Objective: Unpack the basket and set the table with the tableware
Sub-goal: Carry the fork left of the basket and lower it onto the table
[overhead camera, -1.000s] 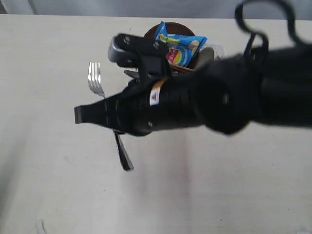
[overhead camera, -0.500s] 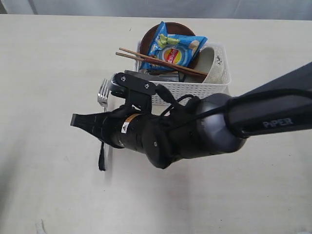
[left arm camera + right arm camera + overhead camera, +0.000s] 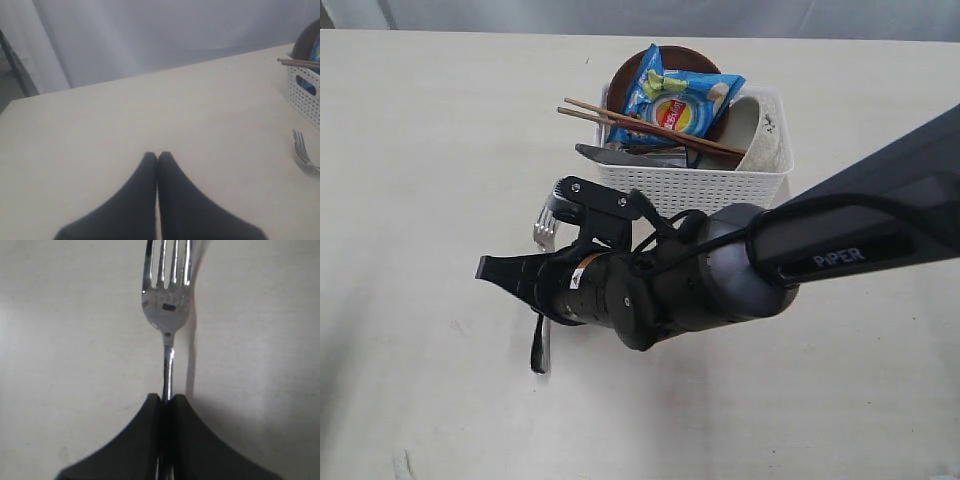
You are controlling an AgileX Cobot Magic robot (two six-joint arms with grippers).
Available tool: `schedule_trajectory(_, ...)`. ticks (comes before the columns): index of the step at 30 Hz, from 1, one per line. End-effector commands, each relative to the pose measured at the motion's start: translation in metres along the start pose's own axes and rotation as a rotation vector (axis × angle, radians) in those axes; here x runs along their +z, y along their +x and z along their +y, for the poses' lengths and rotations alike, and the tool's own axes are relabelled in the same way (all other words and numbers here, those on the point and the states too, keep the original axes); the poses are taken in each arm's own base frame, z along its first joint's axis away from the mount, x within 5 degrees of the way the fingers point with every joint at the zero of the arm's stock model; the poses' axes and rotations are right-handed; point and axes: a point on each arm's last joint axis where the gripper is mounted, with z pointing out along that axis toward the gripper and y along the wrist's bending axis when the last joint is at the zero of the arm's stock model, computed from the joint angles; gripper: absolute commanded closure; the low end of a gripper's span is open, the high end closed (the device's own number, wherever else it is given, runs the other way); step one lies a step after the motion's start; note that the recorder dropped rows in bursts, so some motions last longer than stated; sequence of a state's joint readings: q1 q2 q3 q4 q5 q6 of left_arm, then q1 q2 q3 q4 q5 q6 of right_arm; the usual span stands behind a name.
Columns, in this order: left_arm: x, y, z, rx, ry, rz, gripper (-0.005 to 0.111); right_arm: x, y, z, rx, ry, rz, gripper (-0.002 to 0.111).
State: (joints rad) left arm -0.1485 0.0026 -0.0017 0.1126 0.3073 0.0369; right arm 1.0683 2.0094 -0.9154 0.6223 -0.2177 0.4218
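Note:
My right gripper [image 3: 540,305] [image 3: 167,399] is shut on the steel fork [image 3: 538,350] [image 3: 167,310], holding its handle just below the neck. The fork hangs close over the pale table [image 3: 420,150], to the left of the white basket [image 3: 720,185]. In the basket are brown chopsticks [image 3: 640,125], a reddish-brown plate [image 3: 625,72], a pale bowl [image 3: 760,130] and a steel knife [image 3: 610,155]. The cup and the spoon are hidden. My left gripper [image 3: 157,156] is shut and holds nothing. It hovers over bare table, and the exterior view does not show it.
A blue chip bag [image 3: 680,100] lies on top of the basket's contents. The right arm [image 3: 840,250] stretches across the table from the right edge. In the left wrist view the fork's tines [image 3: 301,150] and a basket corner [image 3: 305,90] show at the picture's edge.
The right arm has dropped lower toward the table. The fork in its grip has shifted toward the front edge and now hangs straight rather than tilted.

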Motion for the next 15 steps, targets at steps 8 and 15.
schedule_trajectory(8,0.0,0.0,0.0,-0.011,-0.004,-0.008,0.107,0.0,-0.002,0.001,0.004,-0.003,-0.006,0.066)
schedule_trajectory(15,0.0,0.0,0.0,-0.011,-0.004,-0.008,0.107,-0.011,-0.024,0.002,-0.041,-0.019,-0.04,0.066)
